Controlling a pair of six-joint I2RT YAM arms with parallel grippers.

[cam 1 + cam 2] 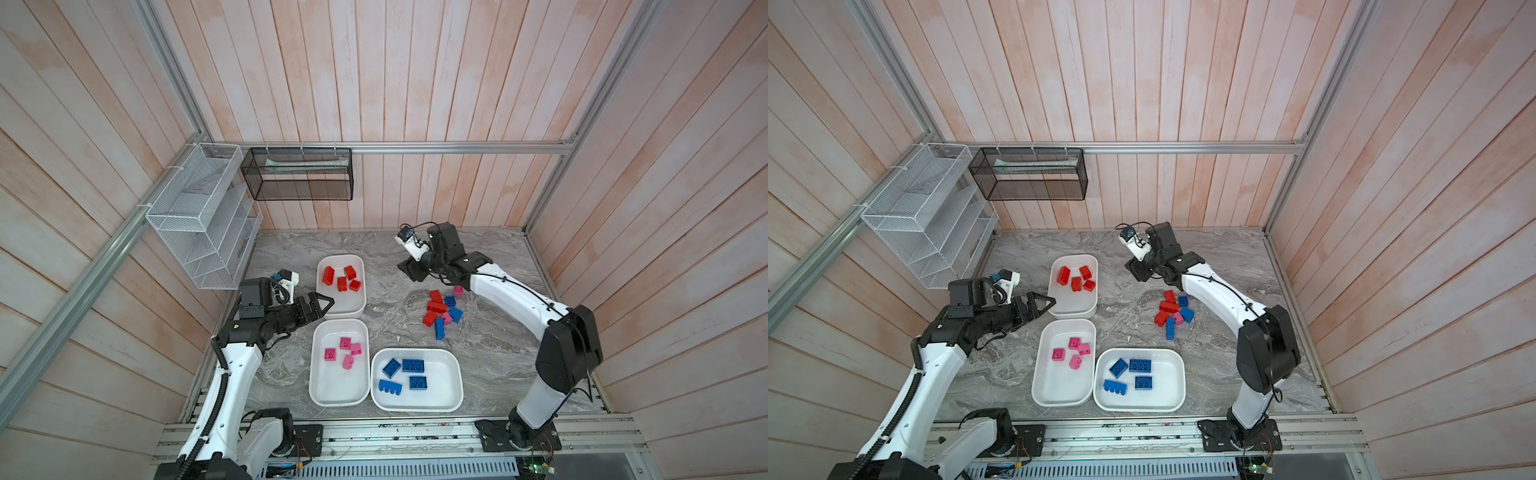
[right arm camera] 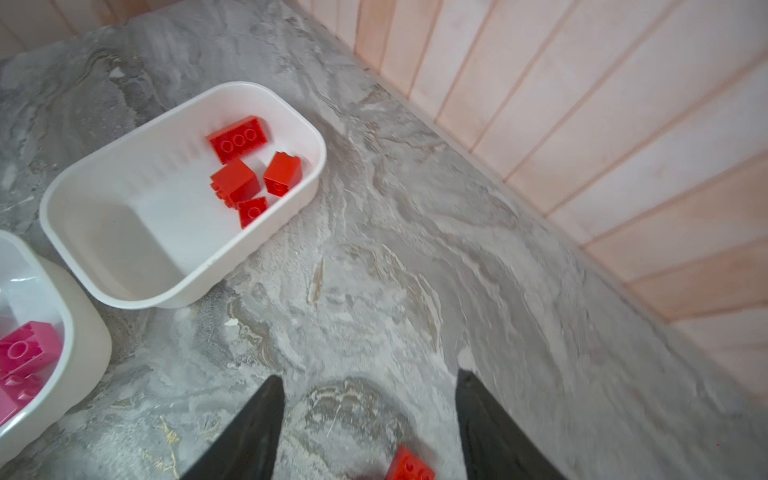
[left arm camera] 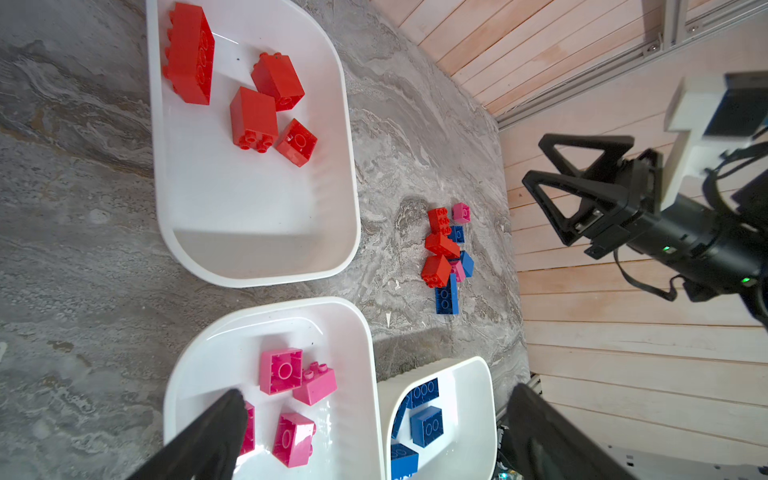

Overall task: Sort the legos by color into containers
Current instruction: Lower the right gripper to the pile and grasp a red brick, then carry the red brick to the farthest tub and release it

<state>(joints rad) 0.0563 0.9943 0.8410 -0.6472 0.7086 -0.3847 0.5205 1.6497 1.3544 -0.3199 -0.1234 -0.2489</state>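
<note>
Three white tubs sat on the marble tabletop (image 1: 498, 266). Tub with red bricks (image 1: 360, 307) farthest back; tub with pink bricks (image 1: 320, 386) nearer the front; tub with blue bricks (image 1: 451, 395) just beside it to the right. Each held four bricks of one colour. Loose pile of mixed bricks (image 1: 441, 309) lay right of the tubs, apart from them. Left gripper (image 1: 326, 305) hung at the red tub's near-left rim, jaws spread wide, empty. Right gripper (image 2: 370, 419) above bare tabletop behind the pile, jaws parted, nothing between them.
</note>
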